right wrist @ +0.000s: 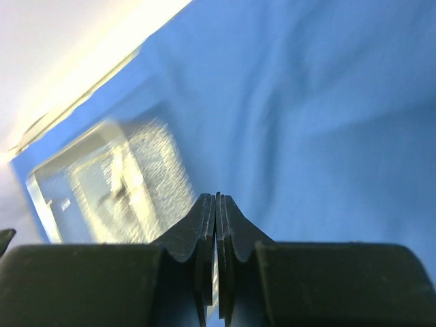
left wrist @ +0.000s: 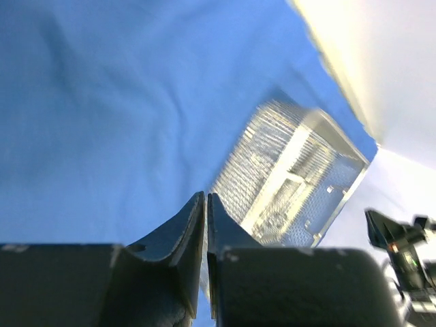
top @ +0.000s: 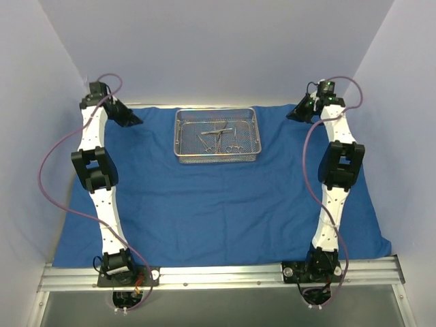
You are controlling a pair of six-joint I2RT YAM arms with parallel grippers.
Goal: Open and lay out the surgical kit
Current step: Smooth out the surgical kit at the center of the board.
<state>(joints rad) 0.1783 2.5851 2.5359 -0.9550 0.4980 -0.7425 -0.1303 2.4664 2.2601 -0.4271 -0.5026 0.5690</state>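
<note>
The royal-blue cloth wrap (top: 218, 211) lies spread flat over the table. The silver wire-mesh tray (top: 184, 154) stands on it at the back centre, with several thin steel ring-handled instruments (top: 219, 137) inside. My left gripper (top: 133, 119) is at the cloth's far left corner; its jaws (left wrist: 206, 194) stand all but together with nothing between them. My right gripper (top: 294, 114) is at the far right corner, and its jaws (right wrist: 217, 195) are shut on nothing. Both wrist views look across the cloth at the tray (left wrist: 293, 177) (right wrist: 109, 184).
White walls close in the table at the back and on both sides. A metal rail (top: 218, 276) carrying the arm bases runs along the near edge. The cloth lies flat at the table's right front corner (top: 381, 245).
</note>
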